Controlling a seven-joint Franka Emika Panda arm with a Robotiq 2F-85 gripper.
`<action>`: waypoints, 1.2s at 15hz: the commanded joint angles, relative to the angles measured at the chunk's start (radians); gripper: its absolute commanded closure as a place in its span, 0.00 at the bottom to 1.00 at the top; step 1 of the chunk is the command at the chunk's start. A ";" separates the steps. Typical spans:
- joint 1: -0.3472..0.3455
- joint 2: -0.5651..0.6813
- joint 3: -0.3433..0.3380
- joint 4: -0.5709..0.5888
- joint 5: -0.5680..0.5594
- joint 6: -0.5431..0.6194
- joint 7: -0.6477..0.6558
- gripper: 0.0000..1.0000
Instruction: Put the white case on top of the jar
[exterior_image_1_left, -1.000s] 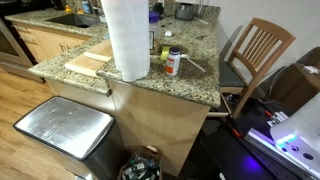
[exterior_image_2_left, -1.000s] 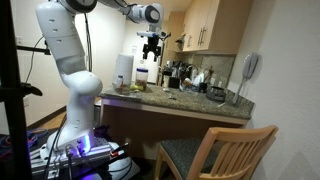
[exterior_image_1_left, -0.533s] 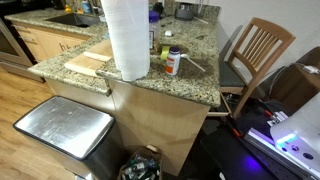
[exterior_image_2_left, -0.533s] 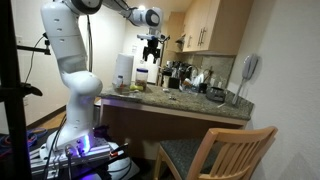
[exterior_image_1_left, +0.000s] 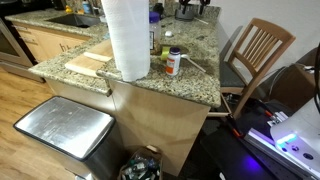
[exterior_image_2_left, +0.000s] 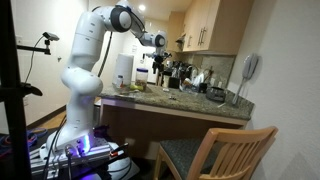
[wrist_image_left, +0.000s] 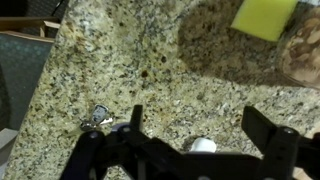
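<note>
The jar (exterior_image_1_left: 173, 62), white with an orange-red band and a cap, stands upright on the granite counter beside the paper towel roll. My gripper (wrist_image_left: 195, 113) is open and empty, well above the counter at its far side (exterior_image_1_left: 189, 7) (exterior_image_2_left: 160, 71), well away from the jar. In the wrist view a small white thing, seemingly the white case (wrist_image_left: 203, 145), lies on the granite between my fingers, partly hidden by the gripper body. A small white thing, likely the case, shows on the counter behind the jar in exterior view 1.
A tall paper towel roll (exterior_image_1_left: 127, 38) stands near the counter's front edge beside a wooden board (exterior_image_1_left: 86, 64). A yellow-green sponge (wrist_image_left: 262, 15) and a small metal piece (wrist_image_left: 98, 116) lie on the granite. Kitchen items crowd the back (exterior_image_2_left: 190, 78). A chair (exterior_image_1_left: 255, 50) stands nearby.
The arm has swung down from high above the counter; the gripper now sits well above the far side of the counter. The jar and roll have not moved.
</note>
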 joint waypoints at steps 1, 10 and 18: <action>0.020 0.033 -0.023 0.034 0.005 -0.003 0.006 0.00; 0.073 0.302 -0.061 0.263 0.044 0.145 0.272 0.00; 0.102 0.349 -0.092 0.291 0.028 0.196 0.355 0.00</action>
